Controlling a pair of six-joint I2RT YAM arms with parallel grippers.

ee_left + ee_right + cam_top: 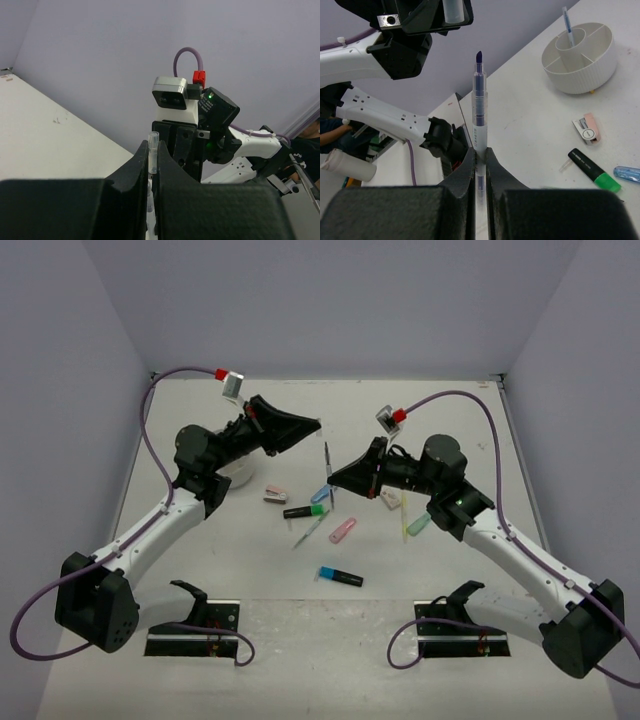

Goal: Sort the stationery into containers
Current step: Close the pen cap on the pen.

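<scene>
Cup (580,75): white, round, partitioned, on the worktop (450,440), half hidden behind the left arm in the top view; one blue pen (567,25) stands in its centre tube. Right gripper (479,152) clenched on an uncapped pen (477,100), upright off the worktop; left gripper (152,150) clenched on a clear cap (153,137) near that pen's tip. Loose on the worktop: eraser (587,129), green-ended highlighter (594,170), blue marker (626,173), pink marker (343,530), blue-ended highlighter (341,577), mint marker (418,524), yellow pen (404,520).
</scene>
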